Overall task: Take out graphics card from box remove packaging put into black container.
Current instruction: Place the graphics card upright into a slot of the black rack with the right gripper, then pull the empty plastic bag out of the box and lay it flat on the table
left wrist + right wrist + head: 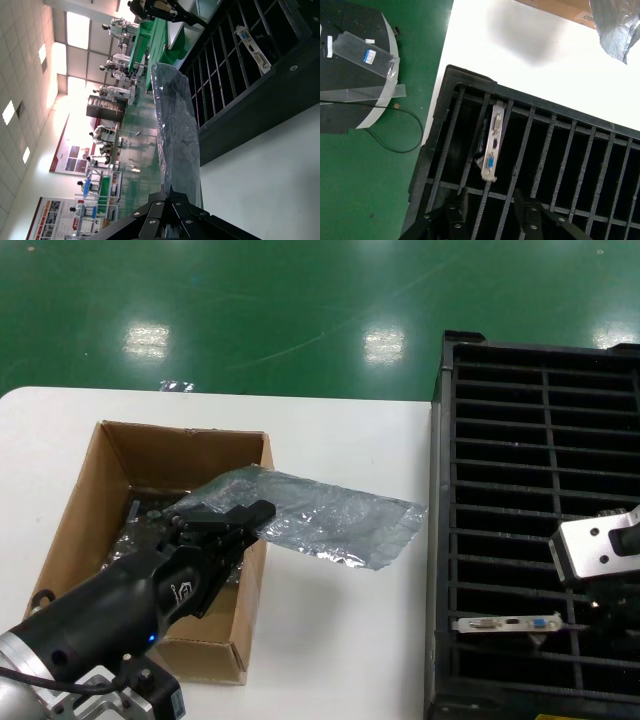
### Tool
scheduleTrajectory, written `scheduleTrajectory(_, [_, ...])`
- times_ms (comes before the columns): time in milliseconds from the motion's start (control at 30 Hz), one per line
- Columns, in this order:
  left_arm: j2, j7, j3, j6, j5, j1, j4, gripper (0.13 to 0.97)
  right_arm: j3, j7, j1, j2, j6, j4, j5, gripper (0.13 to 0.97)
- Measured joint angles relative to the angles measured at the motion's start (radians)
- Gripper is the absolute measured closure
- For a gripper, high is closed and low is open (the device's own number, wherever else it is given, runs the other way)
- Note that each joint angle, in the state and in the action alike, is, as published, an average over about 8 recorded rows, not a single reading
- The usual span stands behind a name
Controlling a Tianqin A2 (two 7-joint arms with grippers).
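Observation:
My left gripper (262, 512) is shut on one end of the packaging (320, 515), a crinkly silvery bag that stretches out level from the box's right wall over the white table. The left wrist view shows the bag (177, 125) running away from the closed jaws (171, 192). The brown box (110, 455) lies under my left arm. The graphics card (505, 624) stands on edge in a near slot of the black container (437, 540), its silver bracket (493, 142) facing up. My right gripper (490, 201) hovers open just above the container, close beside the card, holding nothing.
Several other shiny bagged items (140, 525) lie inside the box. Bare white table (330, 640) lies between box and container. The table's far edge meets green floor (300, 300). A round black base with a cable (350, 75) sits on the floor beside the container.

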Motion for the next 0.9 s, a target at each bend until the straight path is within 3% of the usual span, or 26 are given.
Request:
scheduleTrajectory(333, [0.0, 0.0, 0.0, 0.0, 0.0, 0.0, 0.0, 0.959, 0.005, -0.005, -0.009, 0.027, 0.019, 0.022, -0.017, 0.654])
scheduleTrajectory(600, [0.0, 0.0, 0.0, 0.0, 0.0, 0.0, 0.0, 0.959, 0.021, -0.024, -0.032, 0.095, 0.069, 0.075, -0.035, 0.446])
scheduleTrajectory(700, [0.0, -0.006, 0.002, -0.004, 0.005, 0.001, -0.004, 0.959, 0.021, -0.025, -0.033, 0.097, 0.071, 0.077, -0.036, 0.403])
scheduleTrajectory(800, [0.003, -0.042, 0.013, -0.022, 0.034, 0.006, -0.023, 0.959, 0.022, -0.025, -0.034, 0.098, 0.071, 0.077, -0.036, 0.339])
scheduleTrajectory(900, [0.021, -0.117, 0.021, -0.039, 0.096, 0.013, -0.058, 0.959, 0.023, -0.026, -0.034, 0.097, 0.071, 0.077, -0.036, 0.274])
